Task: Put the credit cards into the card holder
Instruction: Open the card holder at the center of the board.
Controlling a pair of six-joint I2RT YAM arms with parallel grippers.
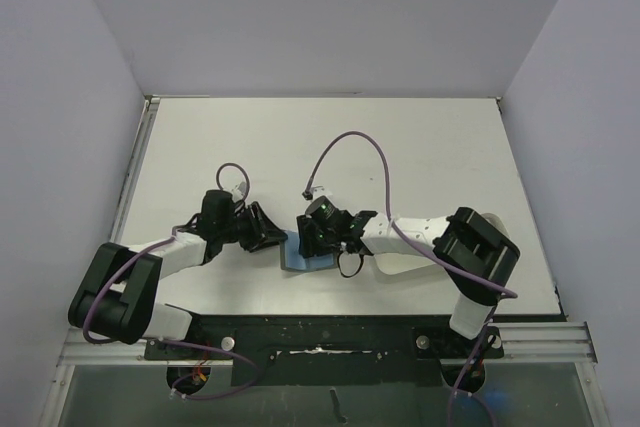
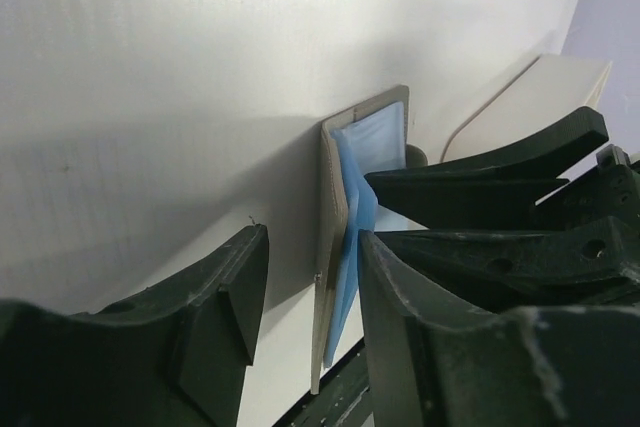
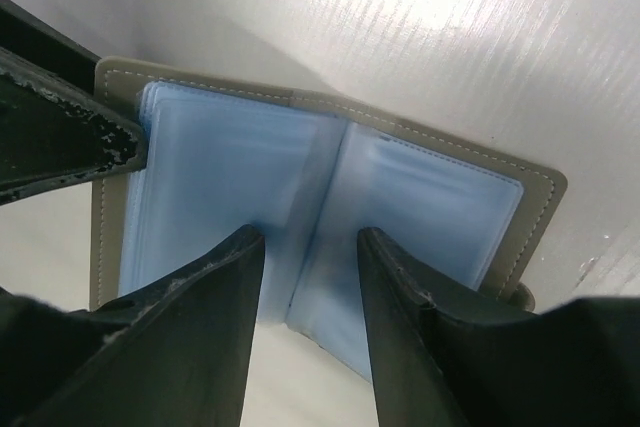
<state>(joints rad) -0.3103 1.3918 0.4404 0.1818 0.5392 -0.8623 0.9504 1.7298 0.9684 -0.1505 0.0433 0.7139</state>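
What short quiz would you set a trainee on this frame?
1. True or false: the holder lies shut.
2. The right gripper hangs over the holder's: A) snap button, B) middle fold, C) outer corner.
3. Fill in: the left gripper has its jaws ____.
Key: 1 false; 2 B; 3 open.

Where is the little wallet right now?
In the top view, the card holder lies open on the table, near the front edge in the middle, beside the left hand, under the right hand.
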